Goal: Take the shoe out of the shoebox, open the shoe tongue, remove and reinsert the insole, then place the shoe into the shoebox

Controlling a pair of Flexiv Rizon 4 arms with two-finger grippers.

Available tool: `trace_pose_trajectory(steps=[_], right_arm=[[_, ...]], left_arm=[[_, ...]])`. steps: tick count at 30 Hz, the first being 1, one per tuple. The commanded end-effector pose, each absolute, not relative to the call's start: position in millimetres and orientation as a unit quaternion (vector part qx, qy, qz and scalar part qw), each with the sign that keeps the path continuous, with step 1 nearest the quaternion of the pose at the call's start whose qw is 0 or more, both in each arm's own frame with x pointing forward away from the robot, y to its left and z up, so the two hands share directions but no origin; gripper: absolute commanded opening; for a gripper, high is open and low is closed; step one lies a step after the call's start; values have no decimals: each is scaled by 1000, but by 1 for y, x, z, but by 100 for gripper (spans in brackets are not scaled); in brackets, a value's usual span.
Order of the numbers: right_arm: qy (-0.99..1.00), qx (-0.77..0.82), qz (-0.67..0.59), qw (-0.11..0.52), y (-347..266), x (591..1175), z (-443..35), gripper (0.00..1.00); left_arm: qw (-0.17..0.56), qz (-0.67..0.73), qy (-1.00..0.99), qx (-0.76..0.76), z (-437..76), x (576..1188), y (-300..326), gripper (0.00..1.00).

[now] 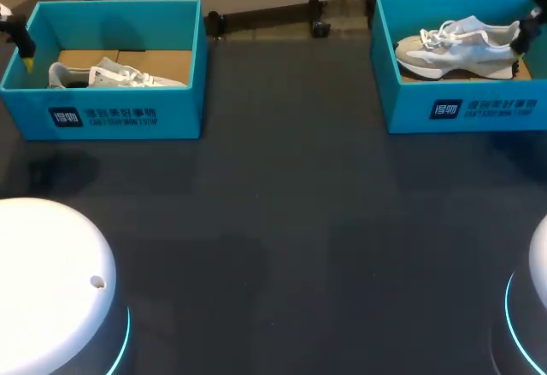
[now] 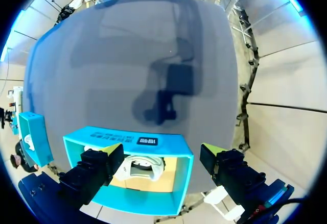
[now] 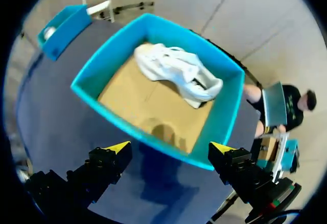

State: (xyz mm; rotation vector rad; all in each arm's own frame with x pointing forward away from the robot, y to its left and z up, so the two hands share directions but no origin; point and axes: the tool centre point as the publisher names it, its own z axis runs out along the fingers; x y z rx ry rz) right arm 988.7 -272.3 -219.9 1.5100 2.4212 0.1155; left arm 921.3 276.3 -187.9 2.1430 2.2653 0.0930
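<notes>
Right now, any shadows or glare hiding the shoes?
Head view: no glare; left shoe partly hidden by its box wall. Left wrist view: a shadow on the table, clear of the left shoebox. Right wrist view: shadow on the right shoebox floor, beside the right shoe, not on it.

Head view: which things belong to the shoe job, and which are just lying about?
Job: left teal cardboard shoebox holding a white lace-up shoe; right teal cardboard shoebox holding a white-and-grey sneaker.
Other: dark grey table; white domed arm bases.
</notes>
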Motion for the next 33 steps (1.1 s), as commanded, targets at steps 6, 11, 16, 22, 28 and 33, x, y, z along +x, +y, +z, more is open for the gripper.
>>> trace_pose_trajectory(steps=[6, 11, 16, 22, 28, 33], right_arm=[[807, 583, -16, 98, -275, 1013, -219, 100], [807, 583, -16, 98, -275, 1013, -219, 100], [774, 608, -40, 170, -280, 1061, -208, 100], [742, 647, -26, 173, -292, 1112, -216, 100], [728, 664, -31, 168, -295, 1145, -234, 100], [717, 671, -49, 183, -295, 1159, -247, 100]], left_arm=[[11, 31, 726, 687, -188, 921, 276, 100], [11, 31, 726, 687, -188, 921, 276, 100], [11, 31, 726, 687, -188, 921, 276, 100], [11, 31, 726, 687, -188, 921, 276, 100], [11, 31, 726, 687, -188, 921, 276, 100], [11, 31, 726, 687, -188, 921, 276, 100]])
